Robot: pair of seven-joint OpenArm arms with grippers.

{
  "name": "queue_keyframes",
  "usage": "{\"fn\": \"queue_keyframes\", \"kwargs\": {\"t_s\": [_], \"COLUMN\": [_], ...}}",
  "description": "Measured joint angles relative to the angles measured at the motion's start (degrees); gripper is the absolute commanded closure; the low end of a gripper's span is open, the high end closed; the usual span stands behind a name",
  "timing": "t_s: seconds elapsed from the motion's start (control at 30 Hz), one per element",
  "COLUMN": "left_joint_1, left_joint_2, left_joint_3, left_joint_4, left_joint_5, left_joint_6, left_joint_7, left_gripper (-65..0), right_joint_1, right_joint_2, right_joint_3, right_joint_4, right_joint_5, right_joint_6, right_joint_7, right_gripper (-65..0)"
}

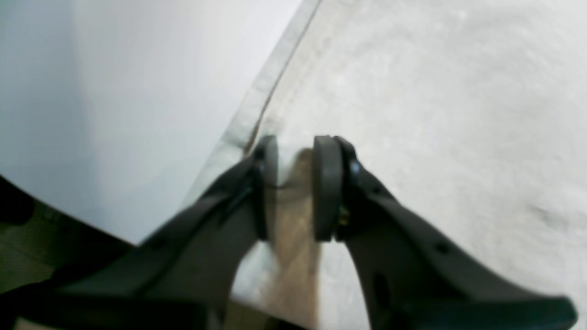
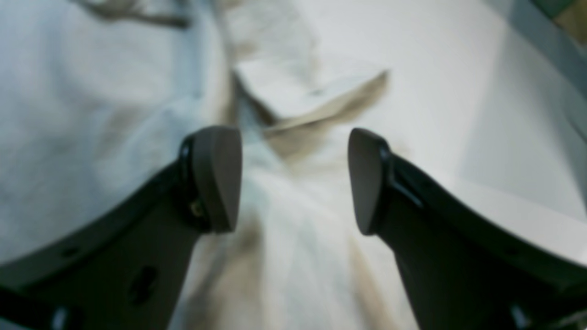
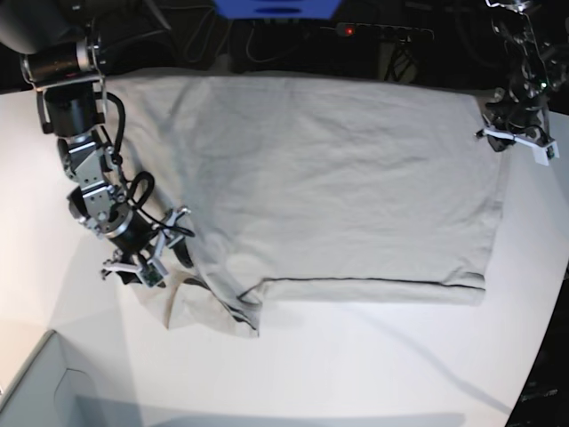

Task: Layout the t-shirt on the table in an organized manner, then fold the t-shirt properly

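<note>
The light grey-beige t-shirt (image 3: pixel 329 178) lies spread flat across the white table (image 3: pixel 356 365), with one sleeve (image 3: pixel 209 307) bunched at its near left corner. My left gripper (image 3: pixel 498 116) is at the shirt's far right corner. In the left wrist view its pads (image 1: pixel 328 188) stand close together with a fold of the shirt's edge (image 1: pixel 435 114) pinched in my left gripper (image 1: pixel 296 183). My right gripper (image 3: pixel 169 258) is open over the shirt's left side. In the right wrist view my right gripper (image 2: pixel 293 178) holds nothing, with wrinkled cloth (image 2: pixel 91 114) and the folded sleeve (image 2: pixel 302 87) below.
A pale grey box corner (image 3: pixel 36 391) sits at the near left. Dark equipment and cables line the back (image 3: pixel 373 31). The table's curved edge (image 3: pixel 544 356) runs down the right side. Bare tabletop (image 1: pixel 137 91) lies beside the shirt's edge.
</note>
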Motion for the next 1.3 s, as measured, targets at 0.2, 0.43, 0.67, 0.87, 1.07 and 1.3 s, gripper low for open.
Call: {"fn": "queue_keyframes", "kwargs": {"t_s": [0.2,0.43,0.67,0.87,1.07,1.3], "left_joint_1": [0.0,0.0,0.0,0.0,0.0,0.0], "left_joint_2": [0.0,0.0,0.0,0.0,0.0,0.0], "left_joint_3": [0.0,0.0,0.0,0.0,0.0,0.0], "left_joint_4": [0.0,0.0,0.0,0.0,0.0,0.0], "left_joint_5": [0.0,-0.2,-0.2,-0.2,-0.2,-0.2], "left_joint_6": [0.0,0.0,0.0,0.0,0.0,0.0], "left_joint_7": [0.0,0.0,0.0,0.0,0.0,-0.1], "left_gripper": [-13.8,-13.8,-13.8,-13.8,-13.8,-13.8], "right_joint_1": [1.2,7.2,8.9,9.7,10.6,11.1], "right_joint_2": [-0.6,-2.6,-2.9,-3.5,-4.5,-4.4], "right_joint_3": [0.0,-0.1,0.0,0.0,0.0,0.1], "right_joint_4": [-0.1,-8.6,-12.5,-12.5,-12.5,-14.5], "right_joint_5": [0.0,0.2,0.2,0.2,0.2,0.2], "right_joint_6": [0.0,0.0,0.0,0.0,0.0,0.0], "right_joint_7": [-4.0,-6.4,-6.9,-6.9,-6.9,-6.9], "right_gripper": [-34.1,-34.0,-32.0,-20.2,-12.7,-2.9]}}
